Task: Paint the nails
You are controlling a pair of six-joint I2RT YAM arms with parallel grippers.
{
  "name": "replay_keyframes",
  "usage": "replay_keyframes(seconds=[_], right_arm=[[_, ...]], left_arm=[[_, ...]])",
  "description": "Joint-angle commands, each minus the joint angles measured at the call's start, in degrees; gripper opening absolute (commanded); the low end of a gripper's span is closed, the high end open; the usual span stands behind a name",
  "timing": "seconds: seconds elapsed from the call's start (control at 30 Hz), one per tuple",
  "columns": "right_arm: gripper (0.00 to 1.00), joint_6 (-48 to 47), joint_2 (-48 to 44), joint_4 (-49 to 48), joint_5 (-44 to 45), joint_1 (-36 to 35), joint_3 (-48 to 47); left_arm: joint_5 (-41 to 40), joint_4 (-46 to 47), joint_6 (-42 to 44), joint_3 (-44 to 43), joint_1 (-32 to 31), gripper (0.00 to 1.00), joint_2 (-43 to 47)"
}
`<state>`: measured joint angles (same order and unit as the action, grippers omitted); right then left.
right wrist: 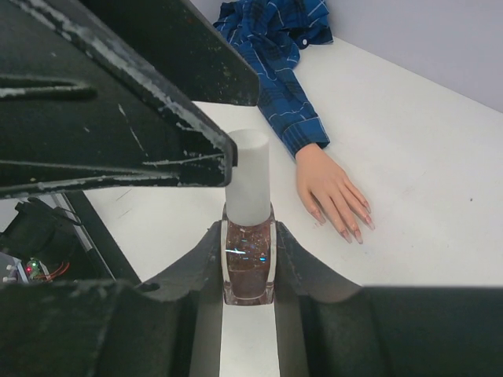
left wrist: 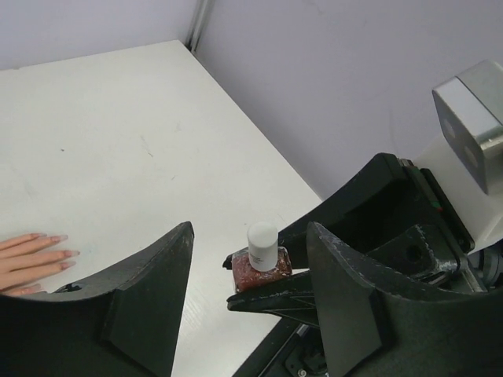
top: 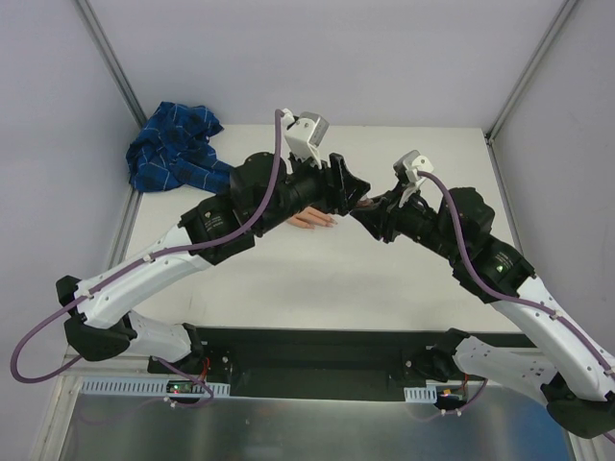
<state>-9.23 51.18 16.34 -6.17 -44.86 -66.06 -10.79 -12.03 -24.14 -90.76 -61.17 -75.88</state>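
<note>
The pale fake hand (right wrist: 328,184) lies flat on the white table (right wrist: 424,141), and its pinkish nails (right wrist: 357,233) point away from the blue plaid sleeve (right wrist: 275,55). My right gripper (right wrist: 248,245) is shut on a small bottle of reddish glitter polish (right wrist: 248,267) with a white cap, held upright above the table. My left gripper (left wrist: 250,232) is open, with its jaws on either side of the bottle's white cap (left wrist: 262,245) and not touching it. In the top view both grippers meet near the bottle, the left gripper (top: 352,188) just beside the right gripper (top: 371,205), to the right of the hand (top: 312,219).
The sleeve's cloth lies bunched at the back left corner (top: 173,144). Grey walls and metal frame posts (top: 110,58) close in the table at the back and sides. The arm bases and a black rail (top: 307,355) sit at the near edge.
</note>
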Motion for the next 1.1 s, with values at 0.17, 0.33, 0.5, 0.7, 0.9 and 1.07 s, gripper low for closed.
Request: replay_keyframes(seconds=[0.17, 0.33, 0.5, 0.7, 0.9, 1.07], right_arm=[[0.0, -0.61, -1.08, -3.15, 1.52, -0.49, -2.05], [0.0, -0.78, -1.34, -3.07, 1.78, -0.58, -2.32], [0.0, -0.61, -1.26, -3.15, 1.78, -0.58, -2.67], [0.0, 0.09, -1.52, -3.33, 1.34, -0.58, -3.28], [0.0, 1.32, -2.48, -4.38, -0.94, -0.58, -3.99], [0.0, -1.05, -2.93, -2.9, -19.26, 2.05, -5.91]], left_arm=[[-1.34, 2.63, -1.78, -1.44, -0.44, 0.55, -1.47], [0.5, 3.07, -2.31, -1.17, -0.44, 0.49, -1.82], [2.43, 3.59, -2.49, -0.21, -0.53, 0.39, -1.73], [5.85, 5.96, -2.84, 3.12, -0.45, 0.24, -0.24], [11.13, 11.06, -1.18, 7.95, -0.36, 0.06, 3.27], [39.89, 17.91, 4.19, 12.36, 3.58, 0.0, 5.47]])
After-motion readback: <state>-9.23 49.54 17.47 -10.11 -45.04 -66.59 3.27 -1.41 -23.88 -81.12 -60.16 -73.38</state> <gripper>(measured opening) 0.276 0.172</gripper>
